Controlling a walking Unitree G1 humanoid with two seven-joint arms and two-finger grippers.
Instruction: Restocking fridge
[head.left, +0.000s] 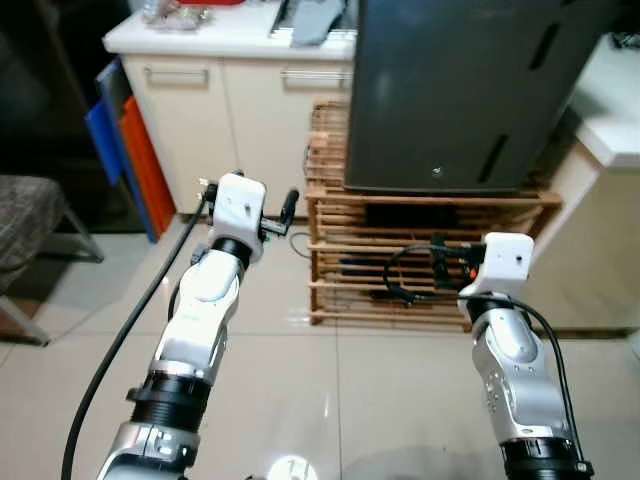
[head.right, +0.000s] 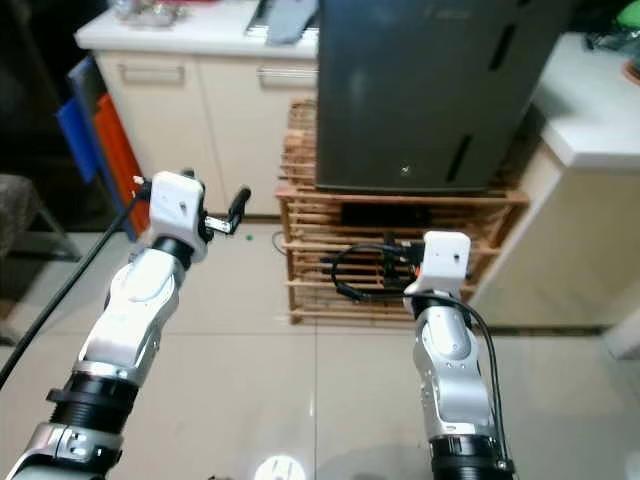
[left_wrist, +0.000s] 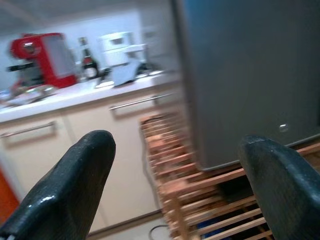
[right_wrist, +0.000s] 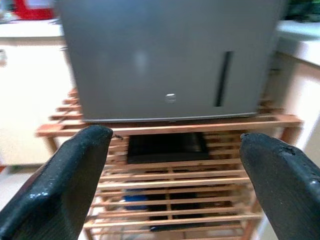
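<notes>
The fridge (head.left: 455, 90) — a small dark grey box, door shut, its top cut off — sits on a slatted wooden rack (head.left: 420, 260) between white counters. Dark items inside the rack are hard to make out. Left gripper (left_wrist: 175, 185) and right gripper (right_wrist: 172, 187) hang before it — fingers spread apart, empty.

The fridge (head.left: 470, 90) has a smooth, dark grey door with a dull metallic sheen. It stands on a rack (head.left: 400, 260) of pale, bare wooden slats. The floor (head.left: 300, 390) is glossy light tile that mirrors a lamp. The cabinets (head.left: 230, 110) look smooth and cream, with brushed metal handles under a white tabletop (head.left: 200, 38). The left gripper (left_wrist: 175, 200) and right gripper (right_wrist: 172, 195) have matt black, finely grained fingers; both arms are satin silver with white plastic wrists.
</notes>
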